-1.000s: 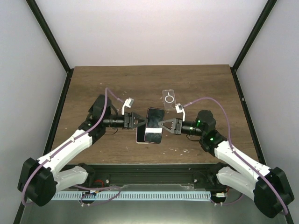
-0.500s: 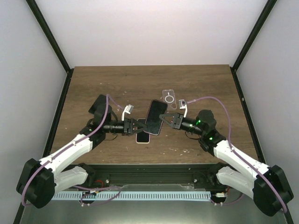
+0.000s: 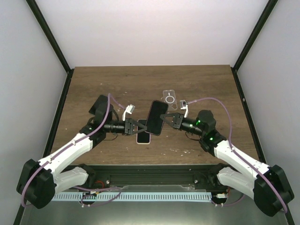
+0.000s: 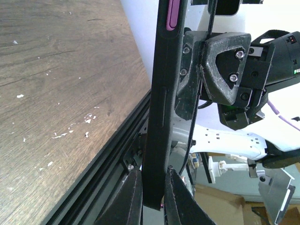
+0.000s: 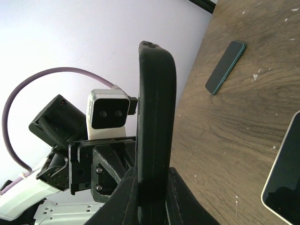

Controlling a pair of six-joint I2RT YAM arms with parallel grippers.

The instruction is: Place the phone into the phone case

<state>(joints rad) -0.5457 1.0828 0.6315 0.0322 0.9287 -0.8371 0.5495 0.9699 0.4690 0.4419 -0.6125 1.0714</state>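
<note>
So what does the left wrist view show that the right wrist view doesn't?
Left wrist only: the pink side button on the black slab, and the right gripper from the front, clamped on its far edge. Right wrist only: a teal-edged flat item and a light-rimmed phone on the table, plus the left arm's camera. Both: the slab edge-on between that view's own fingers, and the wooden table.

phone case [image 3: 156,117]: black, raised, tilted | phone [image 3: 143,138]: raised, in the case

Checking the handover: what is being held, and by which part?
Both clamp what looks like the phone in its black case: left gripper on one long edge, right gripper on the opposite long edge.
</note>
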